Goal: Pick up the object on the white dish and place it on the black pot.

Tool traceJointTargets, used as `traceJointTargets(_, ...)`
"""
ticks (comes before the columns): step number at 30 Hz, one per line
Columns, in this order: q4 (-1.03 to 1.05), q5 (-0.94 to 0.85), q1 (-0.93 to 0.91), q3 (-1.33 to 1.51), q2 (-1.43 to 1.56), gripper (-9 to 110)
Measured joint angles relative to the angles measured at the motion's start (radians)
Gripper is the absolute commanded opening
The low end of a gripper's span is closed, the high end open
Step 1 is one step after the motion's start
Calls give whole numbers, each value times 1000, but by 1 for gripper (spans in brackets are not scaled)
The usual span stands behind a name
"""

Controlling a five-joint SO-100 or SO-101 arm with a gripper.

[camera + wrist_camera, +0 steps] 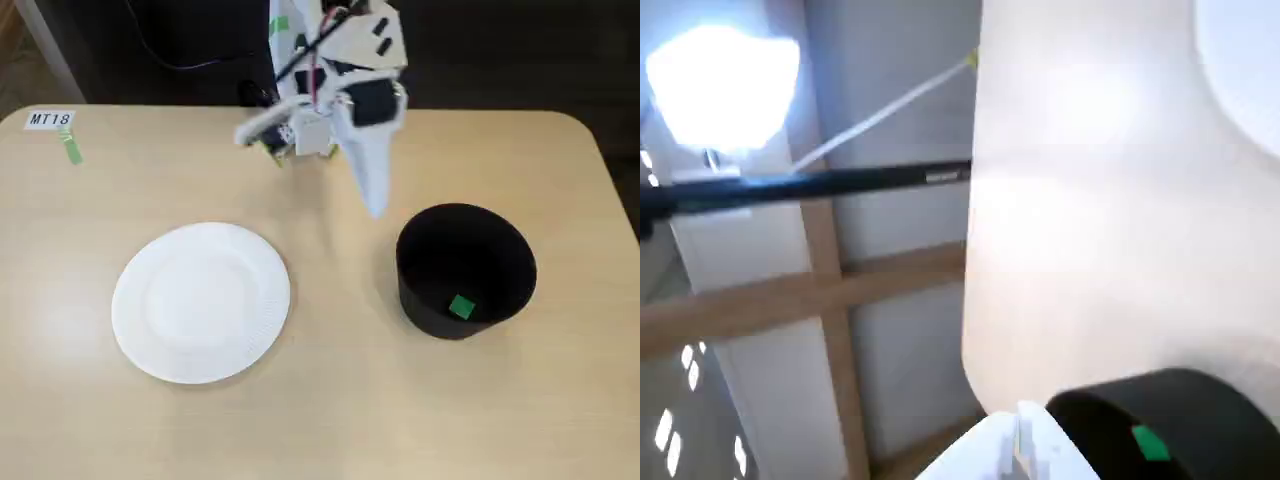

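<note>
The white dish (200,302) lies on the table left of centre, and nothing is on it. The black pot (465,270) stands to its right with a small green cube (461,307) on its bottom. My gripper (374,203) hangs in the air behind and left of the pot, tip pointing down, jaws together and empty. In the wrist view the gripper tip (1021,440) shows at the bottom edge, beside the pot (1210,415) with the green cube (1150,442) inside. A part of the dish (1252,70) shows at the top right.
The beige table (330,400) has rounded far corners. A label reading MT18 (50,120) and a green tape strip (71,147) sit at its far left. The arm's base (300,135) stands at the far edge. Dark cables run behind it.
</note>
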State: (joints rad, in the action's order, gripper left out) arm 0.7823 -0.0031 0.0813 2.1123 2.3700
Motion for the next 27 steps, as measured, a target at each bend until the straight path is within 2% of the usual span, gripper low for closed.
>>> traceJointTargets(9, 20, 9, -209, 426, 472, 0)
traceJointTargets(17, 98, -17, -199, 747, 819, 0)
traceJointTargets(27, 166, -51, -175, 936, 845, 0)
